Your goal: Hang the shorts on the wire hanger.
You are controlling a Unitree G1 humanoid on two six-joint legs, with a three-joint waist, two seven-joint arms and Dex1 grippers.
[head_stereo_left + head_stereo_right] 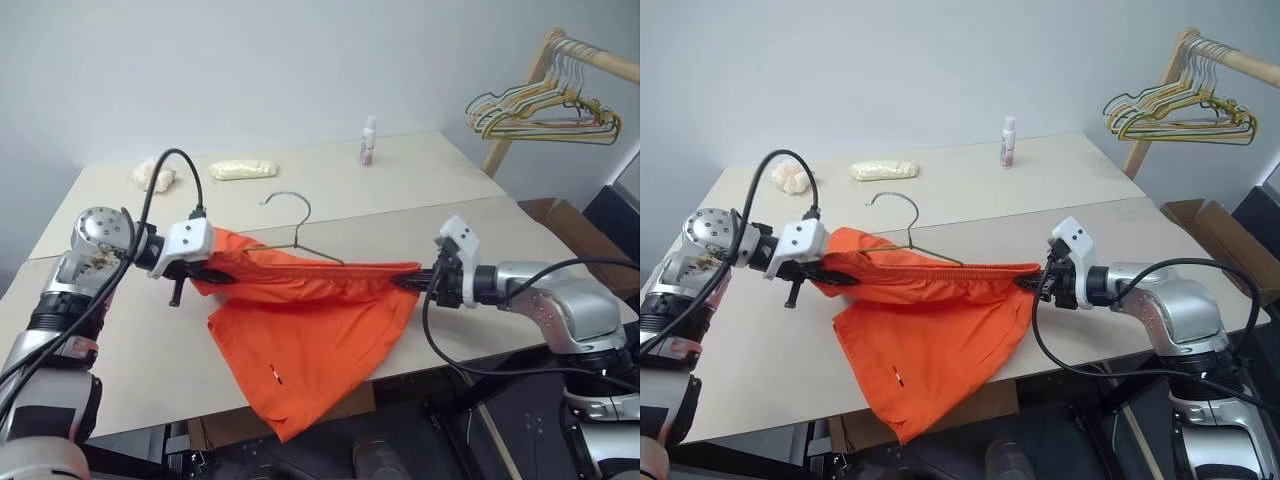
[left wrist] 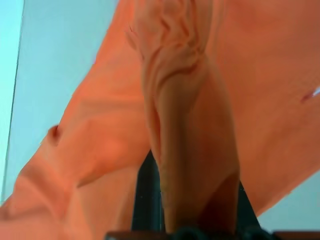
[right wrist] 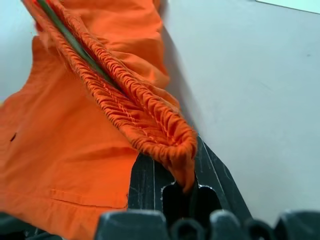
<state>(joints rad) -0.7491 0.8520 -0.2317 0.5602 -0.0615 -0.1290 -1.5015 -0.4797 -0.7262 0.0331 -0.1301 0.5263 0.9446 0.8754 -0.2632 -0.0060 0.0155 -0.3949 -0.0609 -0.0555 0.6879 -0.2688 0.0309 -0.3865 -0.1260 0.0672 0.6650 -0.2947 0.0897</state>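
Left end effector [image 1: 205,272] and right end effector [image 1: 415,283] each clench the bright orange shorts' [image 1: 300,340] gathered waistband, stretched taut.

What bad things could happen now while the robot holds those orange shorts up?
1. The right gripper pinches just a small fold of the shorts' waistband, so that end might slip out and drop.
2. The wire hanger lies loose, partly inside the stretched waistband; pulling the cloth could drag it or tip it out.
3. One leg hangs over the table edge, so if the left gripper let go too, the shorts might slide to the floor.
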